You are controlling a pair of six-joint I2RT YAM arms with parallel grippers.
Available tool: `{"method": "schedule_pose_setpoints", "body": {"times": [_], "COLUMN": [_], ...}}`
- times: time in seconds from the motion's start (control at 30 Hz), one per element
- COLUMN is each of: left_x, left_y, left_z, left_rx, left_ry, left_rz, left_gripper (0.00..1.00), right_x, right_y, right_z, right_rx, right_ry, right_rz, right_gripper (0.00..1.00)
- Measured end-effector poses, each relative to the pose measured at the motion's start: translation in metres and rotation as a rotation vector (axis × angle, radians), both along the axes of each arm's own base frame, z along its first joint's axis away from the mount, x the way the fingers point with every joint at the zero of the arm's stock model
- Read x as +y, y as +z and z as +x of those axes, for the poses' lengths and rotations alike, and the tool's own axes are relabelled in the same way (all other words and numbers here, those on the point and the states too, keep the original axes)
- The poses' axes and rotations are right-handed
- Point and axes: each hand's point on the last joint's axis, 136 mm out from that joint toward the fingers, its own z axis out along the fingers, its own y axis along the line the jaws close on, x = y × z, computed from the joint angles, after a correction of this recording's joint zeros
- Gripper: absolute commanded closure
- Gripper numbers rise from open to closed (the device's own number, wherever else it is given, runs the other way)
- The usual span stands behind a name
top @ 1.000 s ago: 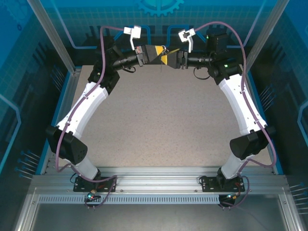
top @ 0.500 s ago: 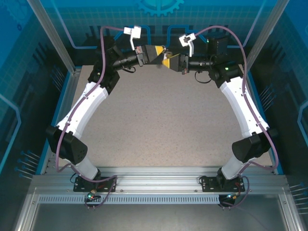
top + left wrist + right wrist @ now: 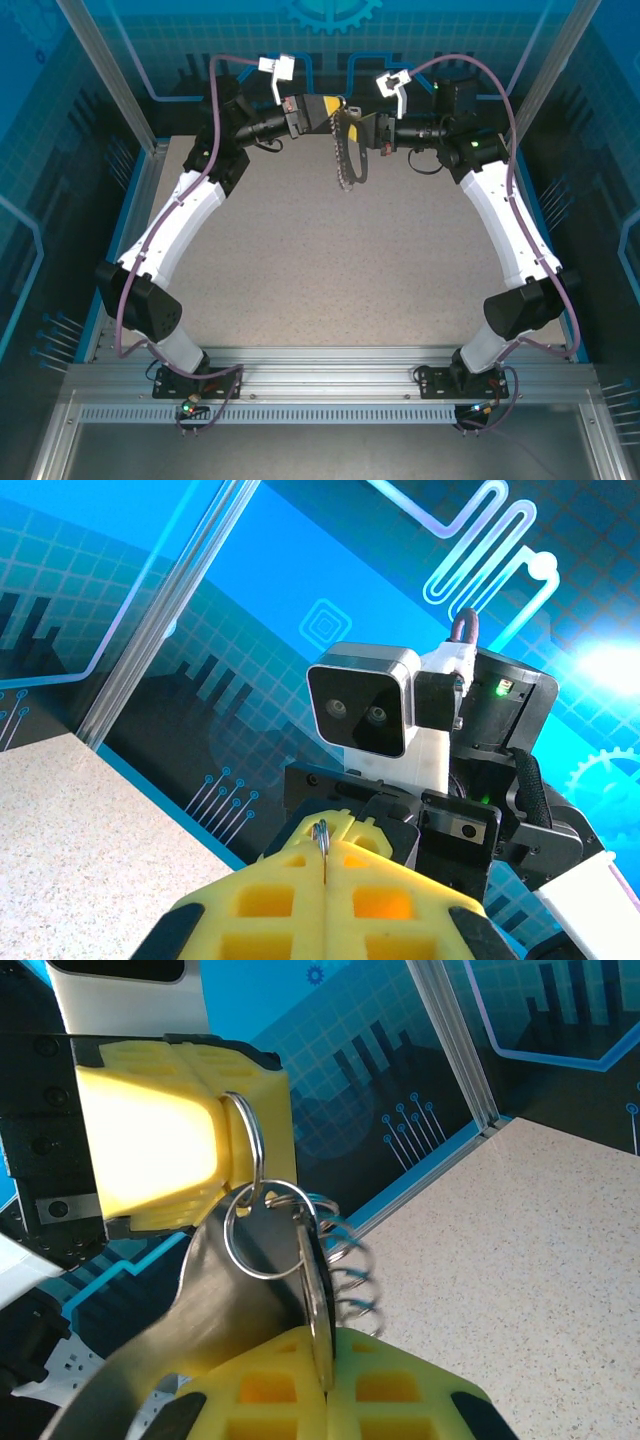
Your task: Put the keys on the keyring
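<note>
Above the far edge of the table (image 3: 300, 250), the two arms reach inward until their yellow fingertips almost meet. The left gripper (image 3: 324, 875) has its fingers pressed together on a thin silvery split ring (image 3: 247, 1150), whose top pokes out of the seam between them. The right gripper (image 3: 325, 1385), just to the right over that same edge, is likewise closed, pinching a flat metal piece (image 3: 320, 1305) seen edge-on; whether it is a key I cannot tell. A second ring (image 3: 262, 1232) links that piece to the split ring. The keyring (image 3: 348, 160), a dark loop with a silvery coiled chain along its side, hangs below the meeting fingertips, over the table's far part.
</note>
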Motion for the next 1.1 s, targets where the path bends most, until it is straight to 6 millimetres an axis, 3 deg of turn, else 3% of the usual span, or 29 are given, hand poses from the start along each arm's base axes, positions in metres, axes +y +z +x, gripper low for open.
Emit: {"method": "schedule_pose_setpoints", "body": {"times": [0.03,0.1,0.17,0.4,0.6,0.73,0.87,1.1], "left_x": [0.0,0.0,0.0,0.002,0.002,0.002,0.002,0.002], "left_y": [0.0,0.0,0.001,0.007,0.007,0.007,0.01,0.011], "left_z": [0.0,0.0,-0.001,-0.005,-0.005,-0.005,-0.006,-0.007], "left_rx": [0.0,-0.001,-0.004,-0.016,-0.017,-0.019,-0.031,-0.035], "left_ry": [0.0,0.0,0.001,0.0,0.0,0.0,-0.002,-0.004], "left_rz": [0.0,0.001,-0.001,-0.005,-0.005,-0.006,-0.011,-0.013], "left_gripper": [1.0,1.0,1.0,1.0,1.0,1.0,1.0,1.0], "right_x": [0.0,0.0,-0.001,-0.008,-0.036,-0.05,-0.049,-0.027], "right_y": [-0.001,-0.002,-0.006,-0.019,-0.021,-0.004,0.017,0.061], "right_z": [0.0,0.0,0.002,0.006,0.013,0.018,0.018,0.01], "right_rx": [0.001,0.006,0.015,0.052,0.081,0.065,0.039,-0.047], "right_ry": [0.0,-0.002,-0.011,-0.043,-0.142,-0.2,-0.203,-0.129], "right_rz": [0.0,-0.002,-0.006,-0.019,0.006,0.059,0.109,0.169], "right_gripper": [0.88,0.63,0.57,0.57,0.59,0.59,0.58,0.58]}}
